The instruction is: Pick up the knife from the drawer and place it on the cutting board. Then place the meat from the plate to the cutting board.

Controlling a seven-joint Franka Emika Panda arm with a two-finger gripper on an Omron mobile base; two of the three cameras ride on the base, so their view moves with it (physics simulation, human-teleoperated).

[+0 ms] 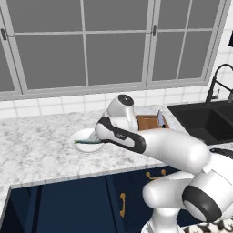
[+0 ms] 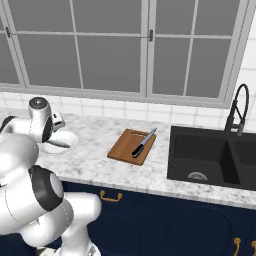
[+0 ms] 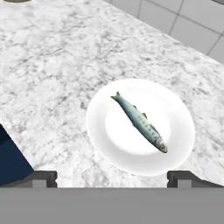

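Arm reaches forward and left over the marble counter (image 2: 90, 160), hand pointing down above the plate (image 3: 105, 144). Gripper (image 3: 112, 177) is spread wide, nothing between the fingertips (image 3: 43, 177), not touching anything. The meat (image 3: 140, 122) lies on the plate directly ahead of the fingers, long axis diagonal in hand view: tail toward upper left, head toward lower right. The knife (image 2: 144, 142) lies well off to the gripper's right on the cutting board (image 2: 122, 150), blade tip pointing toward the wall, handle toward the counter's front.
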